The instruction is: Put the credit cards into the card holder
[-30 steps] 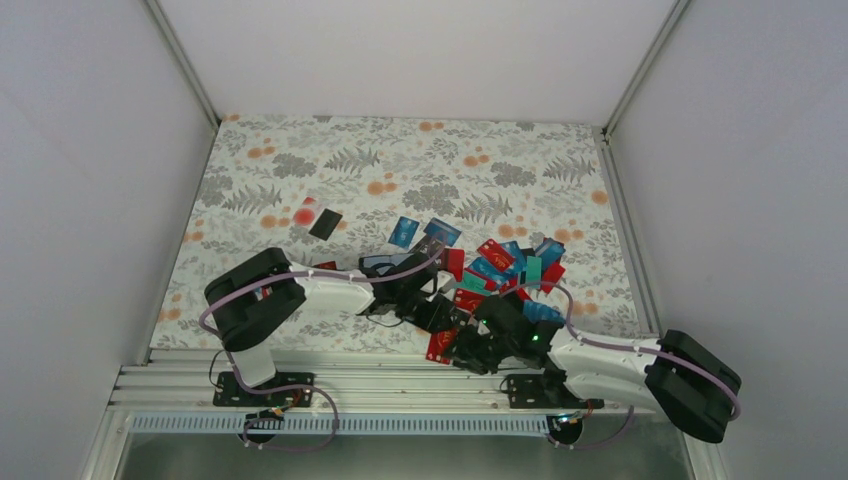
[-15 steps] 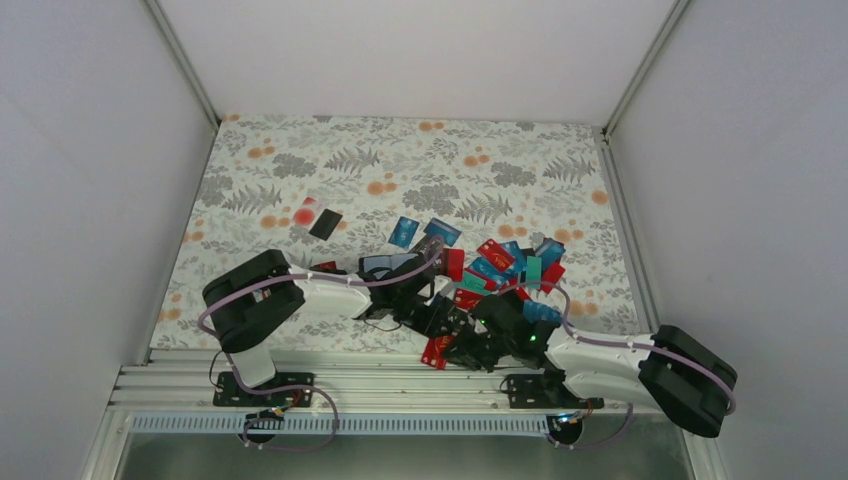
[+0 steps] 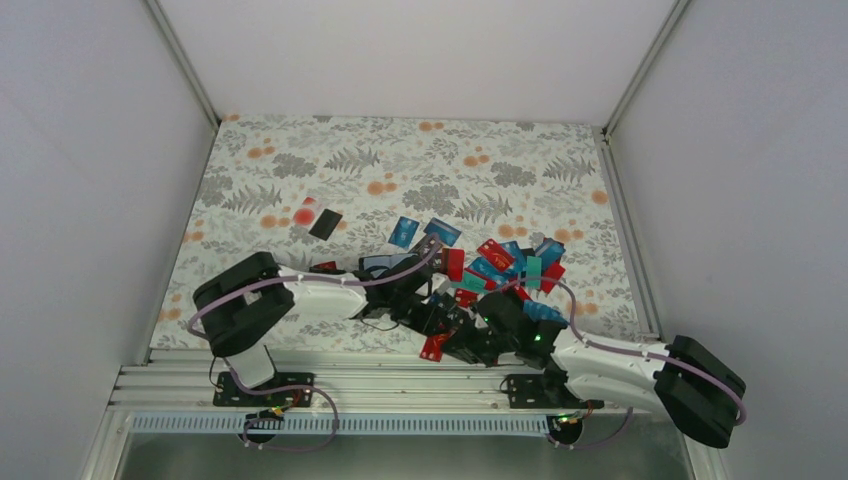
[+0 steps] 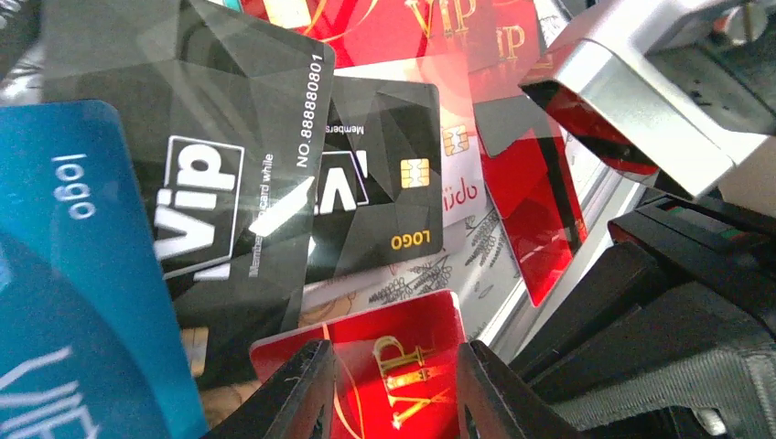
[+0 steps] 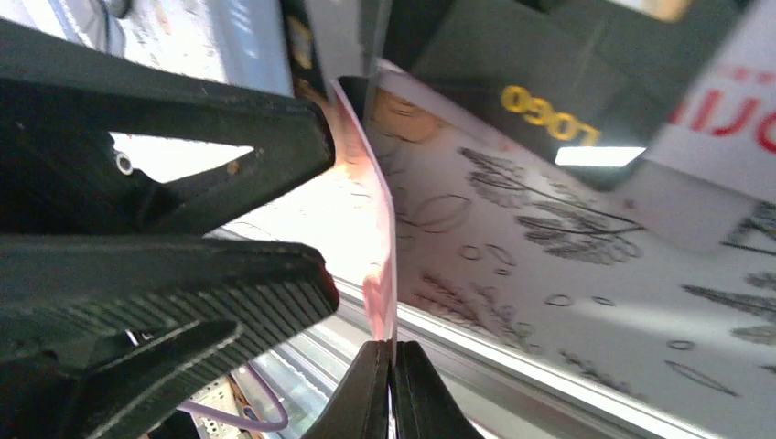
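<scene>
- Credit cards point(image 3: 495, 262) lie on the biggest thing in view, the table point(image 3: 400, 160) with its fern-and-flower cloth. They form a loose, overlapping heap of blue, red, teal and black, right of the table's middle and nearer the front edge than the back.
- Left arm point(image 3: 320, 290) stretches low across the front of the table from the left side to the near-left end of the heap. Right arm point(image 3: 610, 365) lies along the front edge from the right. The two wrists sit just beside each other there.
- Left gripper point(image 4: 393, 352) has its fingers apart at a fairly narrow gap. A red VIP card point(image 4: 393, 375), wider than that gap, shows between and beyond the fingers; I cannot tell whether they touch it. Black VIP cards point(image 4: 229, 183) and a blue card point(image 4: 82, 274) lie just past it.
- Right gripper point(image 5: 392, 352) is pinched tight on the edge of a red card point(image 5: 371, 210). The card stands on edge right at the tips of the left arm's fingers, at the table's front edge.
- Card holder: I cannot pick it out for certain among the dark shapes under the two wrists.
- Slim black rectangle point(image 3: 325, 224) lies well apart from the heap, toward the table's left edge, with a small red-and-white thing point(image 3: 306, 213) just beside it.
</scene>
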Available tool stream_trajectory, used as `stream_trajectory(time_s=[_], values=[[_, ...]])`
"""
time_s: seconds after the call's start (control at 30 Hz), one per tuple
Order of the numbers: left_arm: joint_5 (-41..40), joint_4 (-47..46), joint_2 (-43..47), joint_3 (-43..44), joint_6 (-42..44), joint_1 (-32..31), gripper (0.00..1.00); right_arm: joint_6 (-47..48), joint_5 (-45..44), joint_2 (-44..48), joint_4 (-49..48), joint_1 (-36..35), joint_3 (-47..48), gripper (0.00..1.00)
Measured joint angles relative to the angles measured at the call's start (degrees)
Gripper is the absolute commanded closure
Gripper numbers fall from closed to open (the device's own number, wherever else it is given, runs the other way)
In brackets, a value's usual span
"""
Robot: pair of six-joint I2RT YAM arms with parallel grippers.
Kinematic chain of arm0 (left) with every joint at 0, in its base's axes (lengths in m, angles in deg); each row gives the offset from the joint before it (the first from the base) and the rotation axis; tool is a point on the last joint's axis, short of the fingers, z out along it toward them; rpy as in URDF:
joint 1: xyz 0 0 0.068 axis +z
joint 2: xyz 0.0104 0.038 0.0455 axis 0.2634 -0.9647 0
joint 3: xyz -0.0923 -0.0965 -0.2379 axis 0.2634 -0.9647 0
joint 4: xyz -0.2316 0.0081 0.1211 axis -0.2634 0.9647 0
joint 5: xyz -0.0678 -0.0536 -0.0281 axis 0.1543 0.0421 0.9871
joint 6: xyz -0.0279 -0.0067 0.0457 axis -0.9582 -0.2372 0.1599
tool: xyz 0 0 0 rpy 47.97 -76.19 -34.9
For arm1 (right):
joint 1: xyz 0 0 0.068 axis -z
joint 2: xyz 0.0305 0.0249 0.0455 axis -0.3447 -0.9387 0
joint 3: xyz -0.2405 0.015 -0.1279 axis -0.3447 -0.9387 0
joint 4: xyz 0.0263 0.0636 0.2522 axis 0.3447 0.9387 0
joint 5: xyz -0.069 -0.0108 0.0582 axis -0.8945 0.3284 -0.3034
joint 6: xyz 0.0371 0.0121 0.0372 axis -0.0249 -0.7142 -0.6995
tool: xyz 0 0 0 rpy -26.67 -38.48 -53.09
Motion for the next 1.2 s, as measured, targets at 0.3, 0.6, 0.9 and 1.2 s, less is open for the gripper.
stream_trajectory(time_s=[0.3, 0.6, 0.9, 1.2], values=[[-7.96, 11.74, 14.45, 5.66, 0.31, 1.03, 0.54, 5.79, -2.91, 1.14, 7.76, 1.99, 6.95, 0.96], [-12.9, 19.43, 26.62, 4.09, 2.05, 10.78, 0.54, 20.22, -0.66, -2.27, 13.09, 10.69, 20.17, 0.96], [-17.2, 25.53, 28.83, -0.7, 4.15, 22.12, 0.56, 35.5, 6.99, -20.26, 12.63, 18.71, 33.62, 0.96], [-17.46, 24.79, 24.85, -5.79, 5.42, 30.67, 0.61, 45.03, 13.25, -36.5, 12.59, 20.28, 42.97, 0.96]])
